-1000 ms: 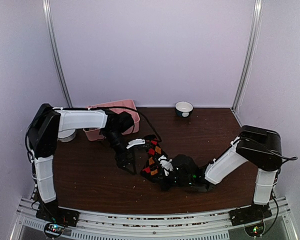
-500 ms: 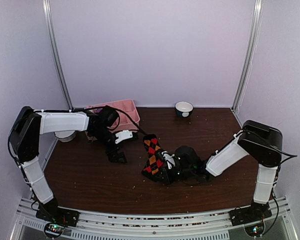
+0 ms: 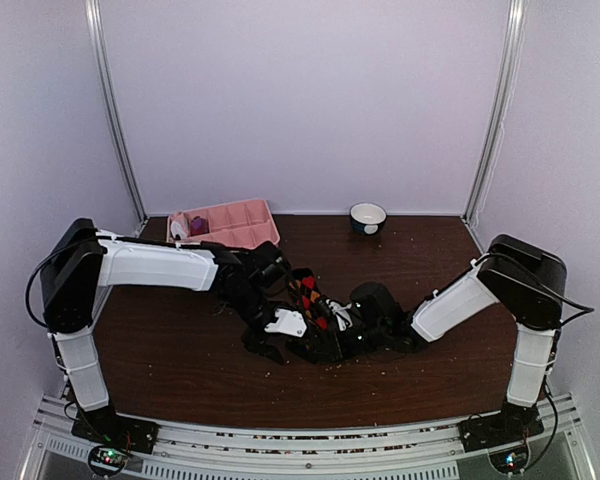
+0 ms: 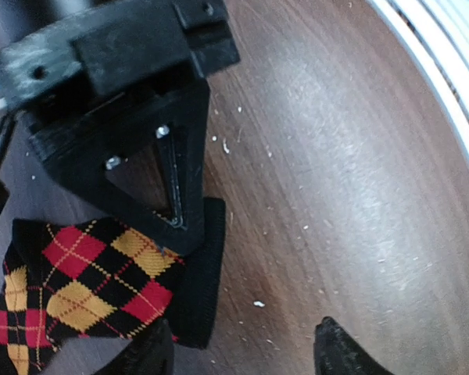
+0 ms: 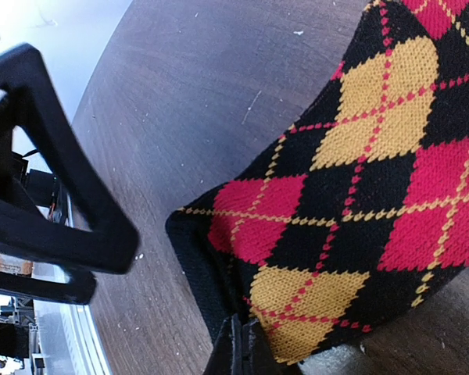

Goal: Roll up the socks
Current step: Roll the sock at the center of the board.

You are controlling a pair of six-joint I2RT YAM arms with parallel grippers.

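white crumbs (image 4: 258, 303) fleck the dark table (image 4: 359, 195) just ahead of the fingers (image 4: 340, 355); a pink tray (image 3: 242, 222) and small bowl (image 3: 368, 217) sit well beyond them.

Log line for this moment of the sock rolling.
argyle sock: flat on table | right gripper: shut on its edge | left gripper: open by cuff

Overhead view: illumination is even and diffuse, from above; shadows are faint. The dark tabletop (image 3: 180, 370) renders with low contrast and little surface detail. Left wrist view: a broad glare band crosses the tabletop at right; the left claw (image 4: 242, 355) fingertips are out of focus. Right wrist view: the argyle sock (image 5: 375, 180) is sharp; the upper-left corner is overexposed.
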